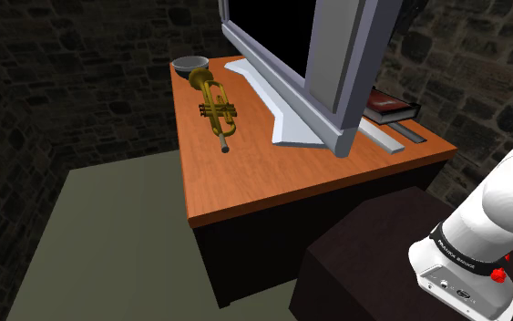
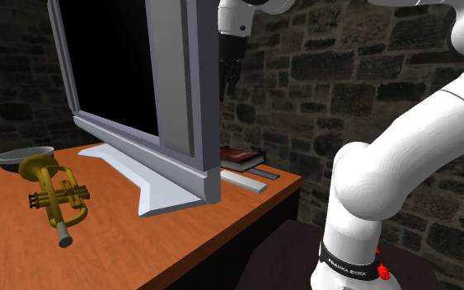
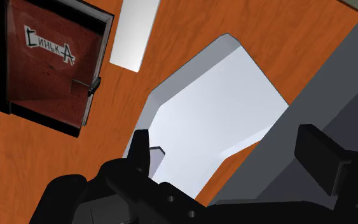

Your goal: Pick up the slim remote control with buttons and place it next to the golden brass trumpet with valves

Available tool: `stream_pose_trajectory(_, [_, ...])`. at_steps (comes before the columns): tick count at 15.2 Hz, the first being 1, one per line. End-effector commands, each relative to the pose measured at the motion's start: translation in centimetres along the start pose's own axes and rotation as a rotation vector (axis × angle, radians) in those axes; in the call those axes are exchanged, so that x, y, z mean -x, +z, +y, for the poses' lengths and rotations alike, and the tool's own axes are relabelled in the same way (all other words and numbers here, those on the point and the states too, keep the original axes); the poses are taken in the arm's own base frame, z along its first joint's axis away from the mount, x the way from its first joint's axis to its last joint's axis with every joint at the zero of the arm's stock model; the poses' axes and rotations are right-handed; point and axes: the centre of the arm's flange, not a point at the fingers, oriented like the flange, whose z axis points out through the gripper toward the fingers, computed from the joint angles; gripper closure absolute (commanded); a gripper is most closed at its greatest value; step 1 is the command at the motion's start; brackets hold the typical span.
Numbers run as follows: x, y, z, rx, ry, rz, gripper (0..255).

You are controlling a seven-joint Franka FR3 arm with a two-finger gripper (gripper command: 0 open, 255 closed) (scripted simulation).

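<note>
1. Gripper [image 2: 227,86] hangs high behind the TV [image 2: 176,82], over the table's [image 1: 272,178] far-right end in the 2nd ext. view. In the wrist view, gripper [image 3: 231,151] has its fingers [image 3: 142,149] spread wide w/ nothing between them. Under it are the TV's pale base [image 3: 215,108] and orange tabletop.
2. Remote, taken to be the slim pale bar [image 1: 410,134] [image 2: 265,174]: lies flat near the table's edge, behind the TV, just beside the book [image 1: 386,105]. Buttons too small to make out.
3. Remote lies between a slim dark-grey strip and TV base, roughly parallel to the strip. No markings seen.
4. Book [image 3: 50,63] has a dark-red cover and black edging. White outlined lettering on it reads approx. "СиньКА".
5. Trumpet [image 1: 216,111] [image 2: 55,198], golden, lies on its side in front of the TV, well apart from the remote, w/ the TV between them. Its bell is next to a grey bowl [image 1: 190,65] [image 2: 22,155].
6. Black band at the arm's base [image 2: 353,265] reads "FRANKA EMIKA". In the shoulder view the same band [image 1: 455,255] is too small to read.
7. TV screen is plain black.
</note>
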Motion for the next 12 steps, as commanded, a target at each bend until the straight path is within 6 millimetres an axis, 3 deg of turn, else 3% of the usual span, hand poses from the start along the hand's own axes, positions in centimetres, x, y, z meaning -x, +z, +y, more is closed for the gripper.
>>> stream_pose_trajectory(1, [0.0,0.0,0.0,0.0,0.0,0.0,0])
stream_pose_trajectory(12, [1.1,13.6,5.6,-0.056,0.093,-0.099,0])
